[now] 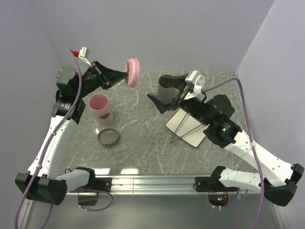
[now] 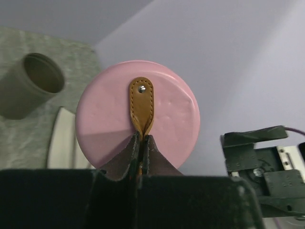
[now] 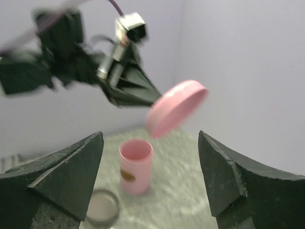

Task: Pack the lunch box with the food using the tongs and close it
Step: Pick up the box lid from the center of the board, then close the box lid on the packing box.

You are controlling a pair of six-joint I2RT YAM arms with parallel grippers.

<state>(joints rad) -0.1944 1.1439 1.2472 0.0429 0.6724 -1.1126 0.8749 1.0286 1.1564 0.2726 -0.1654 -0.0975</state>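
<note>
The pink lunch box (image 1: 101,108) (image 3: 136,164) stands open on the left of the table. Its round pink lid (image 1: 132,72) (image 2: 137,109) (image 3: 176,107) hangs in the air above the back of the table, tilted on edge. My left gripper (image 1: 119,76) (image 2: 141,139) is shut on the lid's tan strap (image 2: 141,102). My right gripper (image 1: 164,93) (image 3: 150,181) is open and empty, facing the lunch box from the right. The thin grey tongs (image 1: 177,136) lie across the white plate (image 1: 190,136). The food is hidden from view.
A grey cup (image 1: 167,88) (image 2: 33,88) stands at the back, behind my right gripper. A shallow grey round dish (image 1: 108,137) (image 3: 102,207) lies in front of the lunch box. Walls close in the back and both sides.
</note>
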